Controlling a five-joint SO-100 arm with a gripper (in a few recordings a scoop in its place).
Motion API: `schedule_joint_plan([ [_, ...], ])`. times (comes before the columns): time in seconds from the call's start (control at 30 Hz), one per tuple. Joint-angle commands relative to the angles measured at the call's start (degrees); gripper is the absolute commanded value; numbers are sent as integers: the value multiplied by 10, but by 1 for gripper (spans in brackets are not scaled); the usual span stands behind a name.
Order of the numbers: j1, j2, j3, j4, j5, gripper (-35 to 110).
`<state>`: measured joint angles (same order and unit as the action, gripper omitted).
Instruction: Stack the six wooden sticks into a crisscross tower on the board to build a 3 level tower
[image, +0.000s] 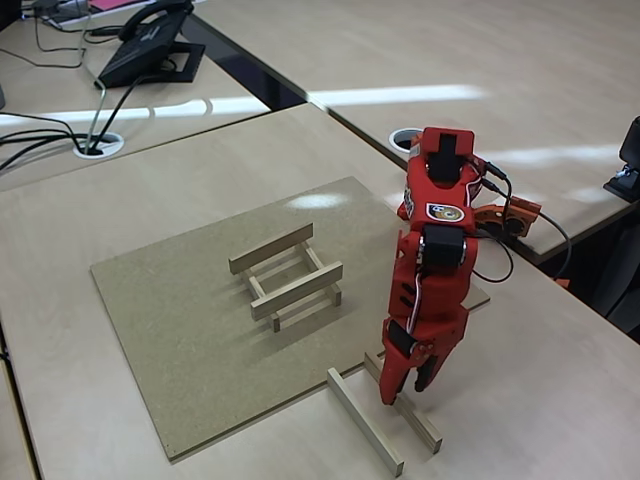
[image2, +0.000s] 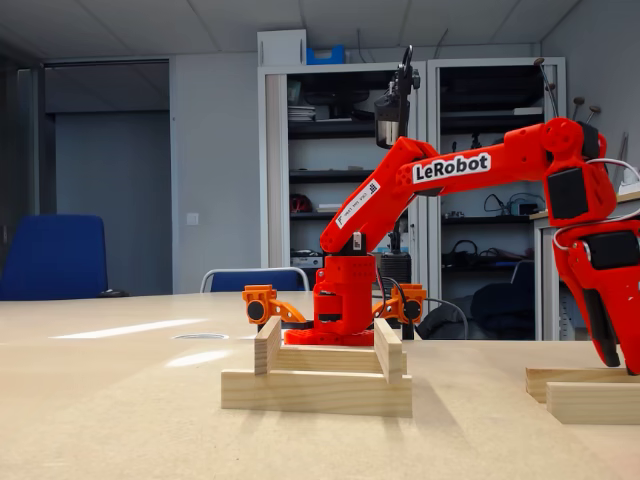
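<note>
**Two levels up, two sticks to go**

From where I stood, the tower (image: 287, 277) sat near the middle of the board (image: 170, 330), four sticks crossed in two levels, the upper pair running from about eight o'clock to two o'clock in the high fixed view. The last two loose sticks lay off the board on the desk (image: 540, 400), toward five o'clock of the tower: the near stick (image: 364, 420) and, just beside it, the far stick (image: 415, 415).

The red gripper (image: 411, 381) pointed straight down over the far stick, its fingertips at or just above the wood. The jaws stood a little apart, straddling the stick, and I could not tell whether they had pinched it yet.

To my eye the job in hand was picking up that fifth stick. Doing it well would mean closing squarely across the stick's width near its middle, so it hangs level. It would also need lifting well clear of its neighbour before swinging toward eleven o'clock and laying it across the upper pair.
</note>
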<state>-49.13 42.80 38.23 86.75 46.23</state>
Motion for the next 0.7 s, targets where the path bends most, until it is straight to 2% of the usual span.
schedule_joint_plan([
  [0.0, -6, 6, -23, 0, 8, 20],
  [0.53, 10, -34, -61, -2, 11, 17],
  [0.67, 13, -43, -71, -4, 23, 9],
])
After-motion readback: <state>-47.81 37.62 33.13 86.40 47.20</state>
